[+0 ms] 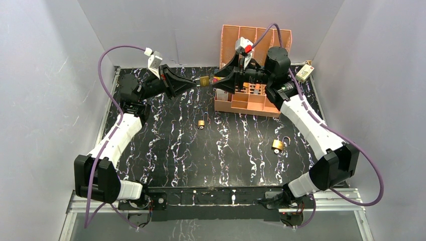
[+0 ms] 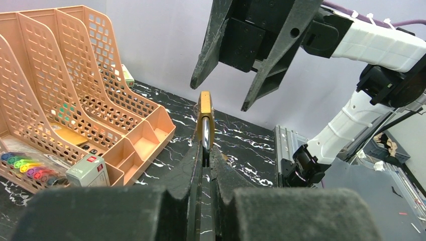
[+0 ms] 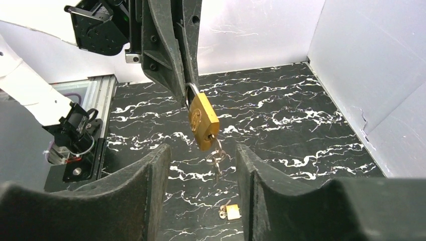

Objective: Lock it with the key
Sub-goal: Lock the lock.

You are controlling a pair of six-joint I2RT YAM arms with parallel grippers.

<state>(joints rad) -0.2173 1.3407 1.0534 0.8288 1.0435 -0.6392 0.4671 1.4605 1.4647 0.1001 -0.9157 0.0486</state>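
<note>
My left gripper (image 1: pixel 196 83) is shut on the shackle of a brass padlock (image 1: pixel 204 80) and holds it in the air at the back of the table. The padlock shows edge-on in the left wrist view (image 2: pixel 205 118). In the right wrist view the padlock (image 3: pixel 203 120) hangs from the left fingers, with a key (image 3: pixel 216 156) on a ring in its keyhole. My right gripper (image 1: pixel 215 80) is open, its fingertips (image 3: pixel 161 155) on either side of the key and apart from it. My left gripper (image 2: pixel 205 150) pinches the shackle.
An orange desk organiser (image 1: pixel 254 98) stands at the back right, close behind the right gripper. Two more brass padlocks lie on the black marble table, one mid-table (image 1: pixel 201 123) and one to the right (image 1: pixel 278 144). A small white box (image 1: pixel 304 73) sits at the back right.
</note>
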